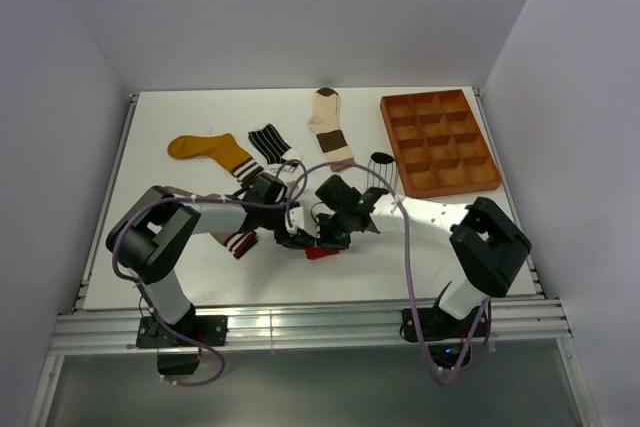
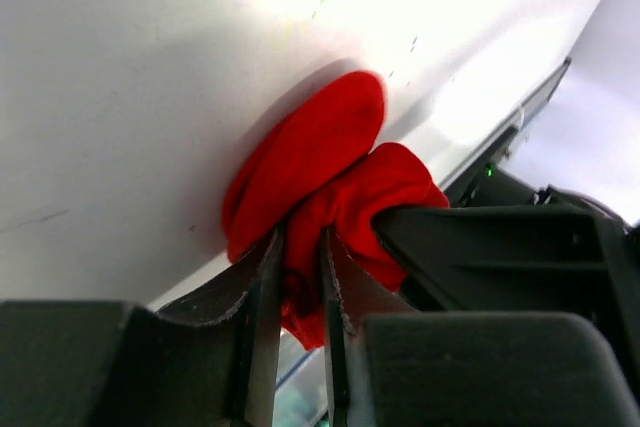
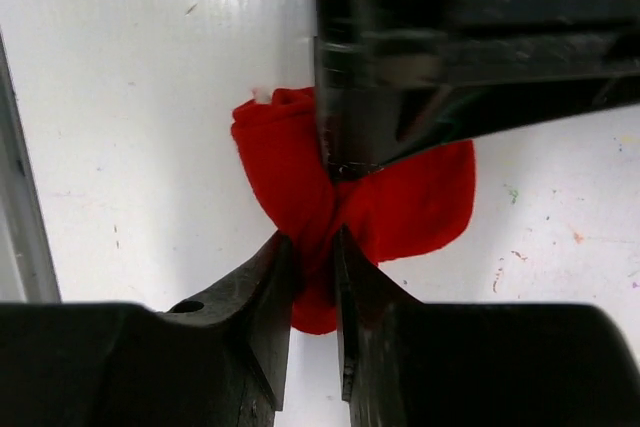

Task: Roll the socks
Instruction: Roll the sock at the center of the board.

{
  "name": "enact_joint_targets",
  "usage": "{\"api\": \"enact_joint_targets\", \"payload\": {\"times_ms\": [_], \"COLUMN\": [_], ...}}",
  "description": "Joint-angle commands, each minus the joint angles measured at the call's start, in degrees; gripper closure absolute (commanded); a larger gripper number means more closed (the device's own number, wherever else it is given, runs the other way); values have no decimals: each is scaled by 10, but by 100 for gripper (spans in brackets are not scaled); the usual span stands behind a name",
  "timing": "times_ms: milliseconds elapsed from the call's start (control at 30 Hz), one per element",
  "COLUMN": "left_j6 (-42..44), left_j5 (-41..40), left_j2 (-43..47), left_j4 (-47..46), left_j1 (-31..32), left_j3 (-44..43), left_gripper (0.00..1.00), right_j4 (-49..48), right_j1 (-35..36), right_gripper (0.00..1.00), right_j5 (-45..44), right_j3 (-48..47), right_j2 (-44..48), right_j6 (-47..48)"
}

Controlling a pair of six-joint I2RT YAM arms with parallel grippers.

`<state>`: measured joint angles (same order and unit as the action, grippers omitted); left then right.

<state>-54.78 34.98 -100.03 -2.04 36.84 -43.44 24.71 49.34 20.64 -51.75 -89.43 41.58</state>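
Bunched red sock [image 2: 320, 162] seen on table [image 2: 150, 67], held from two sides. Jaws of left gripper [image 2: 300, 247] nearly together, red fabric wedged between; same narrow pinch by right gripper [image 3: 312, 247], opposite. Sock lobes spread crosswise just ahead of both fingertips; neither arm nearer.

1. The red sock [image 2: 320, 167] is showing plain red.
2. The mustard sock [image 1: 200, 147] is showing yellow, its cuff striped brown and white.
3. The striped sock [image 1: 268, 142] is showing black and white.
4. The cream sock [image 1: 328, 125] is showing brown patches.
5. The tray [image 1: 440, 187] is showing orange-brown and the bench [image 1: 180, 117] white.
6. The left end effector [image 2: 300, 237] and right end effector [image 3: 312, 237] are showing black.
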Motion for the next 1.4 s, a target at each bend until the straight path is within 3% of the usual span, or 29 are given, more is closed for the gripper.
{"api": "enact_joint_targets", "payload": {"times_ms": [0, 333, 600, 800, 1033, 1367], "left_j6": [11, 16, 34, 92, 170, 183], "left_j5": [-55, -152, -240, -312, -309, -277], "left_j2": [39, 123, 229, 295, 257, 136], "left_j4": [26, -16, -111, -193, -303, -394], "left_j1": [-2, -8, -1, 42, 76, 103], "left_j3": [18, 82, 170, 198, 190, 170], "left_gripper": [75, 73, 63, 45, 42, 45], "right_j4": [102, 237, 295, 336, 376, 407], "right_j1": [-45, -112, -125, -126, -132, -142], "right_gripper": [80, 80, 79, 79, 78, 78], "right_j5": [65, 135, 137, 146, 164, 168], "right_j3": [-63, -194, -256, -304, -367, -408], "right_j2": [-37, -192, -257, -314, -368, -403], "right_j6": [8, 29, 29, 30, 18, -3]}}
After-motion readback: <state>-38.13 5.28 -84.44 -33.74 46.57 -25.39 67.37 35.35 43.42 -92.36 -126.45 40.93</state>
